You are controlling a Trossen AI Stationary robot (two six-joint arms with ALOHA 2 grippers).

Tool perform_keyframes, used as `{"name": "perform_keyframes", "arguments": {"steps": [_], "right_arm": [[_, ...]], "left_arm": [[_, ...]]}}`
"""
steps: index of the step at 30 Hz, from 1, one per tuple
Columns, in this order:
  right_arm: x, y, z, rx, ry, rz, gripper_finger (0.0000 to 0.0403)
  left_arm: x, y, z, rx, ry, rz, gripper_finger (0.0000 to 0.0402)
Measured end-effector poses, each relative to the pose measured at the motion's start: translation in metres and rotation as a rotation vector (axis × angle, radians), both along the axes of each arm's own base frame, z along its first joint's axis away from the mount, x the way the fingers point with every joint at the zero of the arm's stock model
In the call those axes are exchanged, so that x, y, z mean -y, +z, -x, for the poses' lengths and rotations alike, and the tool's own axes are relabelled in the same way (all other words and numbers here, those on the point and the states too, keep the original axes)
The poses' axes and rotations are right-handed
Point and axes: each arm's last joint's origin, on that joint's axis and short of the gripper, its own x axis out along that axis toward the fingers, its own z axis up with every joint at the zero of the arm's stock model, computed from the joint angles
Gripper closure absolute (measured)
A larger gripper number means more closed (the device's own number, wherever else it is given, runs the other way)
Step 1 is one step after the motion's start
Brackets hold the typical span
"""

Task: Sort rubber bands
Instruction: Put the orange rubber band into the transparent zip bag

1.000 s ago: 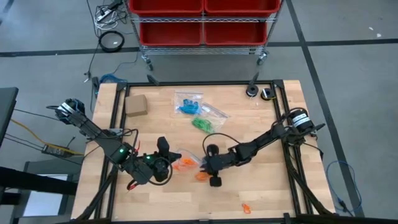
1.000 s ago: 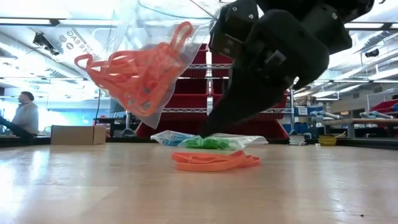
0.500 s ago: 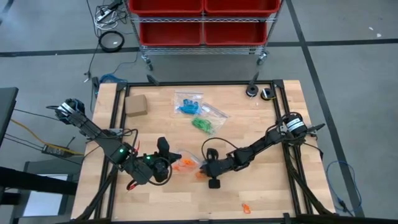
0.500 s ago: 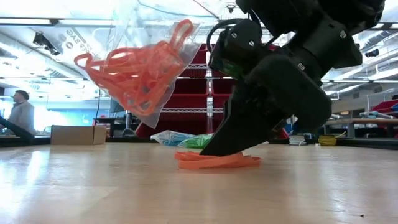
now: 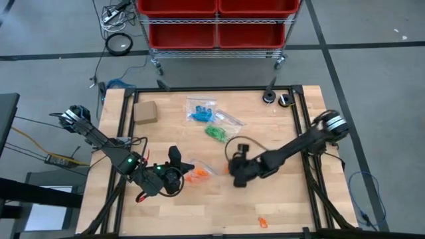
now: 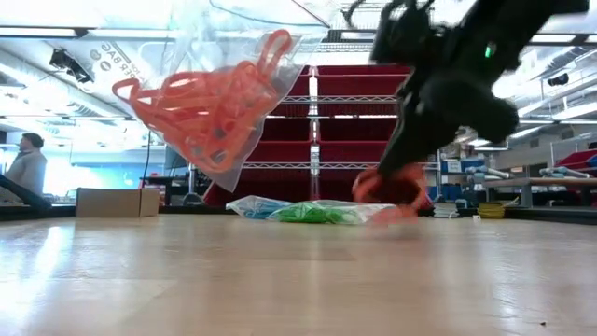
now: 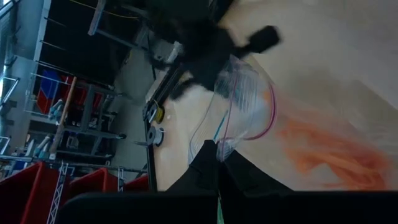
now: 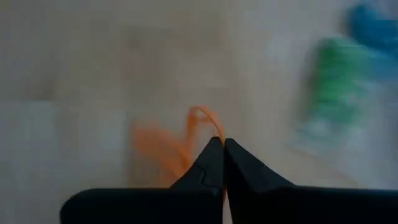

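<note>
Rubber bands, orange [image 8: 189, 134]: a small bunch is pinched in the shut right end effector [image 5: 237, 174], the loops trailing from its fingertips and lifted clear of the desk [image 5: 279, 206] in the low view. Its destination, judging by colour, is the clear bag of orange bands [image 6: 210, 98] that the left end effector [image 5: 174, 159] holds up by the rim, jaws clamped on the plastic. In the high view that bag lies to the picture's left of the right end effector, near it, with a strip of bare wood between them. The carried bunch must therefore travel sideways toward the left arm, which serves only as the holder. Which way the bag's mouth faces I cannot tell; in the left wrist view the zip edge [image 7: 245, 93] seems to point toward the other arm. The dangling loops hang slack with no firm long axis, so they may snag on the rim. One stray orange band [image 5: 263, 222] lies near the desk's front edge, well apart from both arms. Farther back, the green band bag [image 5: 215, 133] and the blue band bag [image 5: 200, 113] lie near mid-desk, clear of the transfer path, and a cardboard box [image 5: 145, 111] sits by the far left corner. Room between the arms looks ample.
</note>
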Motion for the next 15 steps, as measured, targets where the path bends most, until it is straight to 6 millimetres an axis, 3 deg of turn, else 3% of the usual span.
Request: {"name": "perform_keyframes", "arguments": {"steps": [6,9,12,15], "right_arm": [[0.010,0.060,0.018,0.195,-0.028,-0.017,0.0403],[0.013,0.079,0.025,0.261,-0.022,-0.047,0.0403],[0.016,0.089,0.032,0.275,-0.032,-0.056,0.0403],[0.021,0.081,0.039,0.196,-0.093,-0.072,0.0403]], "left_arm": [[0.000,0.000,0.000,0.001,0.001,0.000,0.0401],[0.000,0.000,0.000,0.000,0.001,0.000,0.0401],[0.000,0.000,0.000,0.001,0.001,0.000,0.0401],[0.000,0.000,0.000,0.001,0.001,0.000,0.0401]]}}
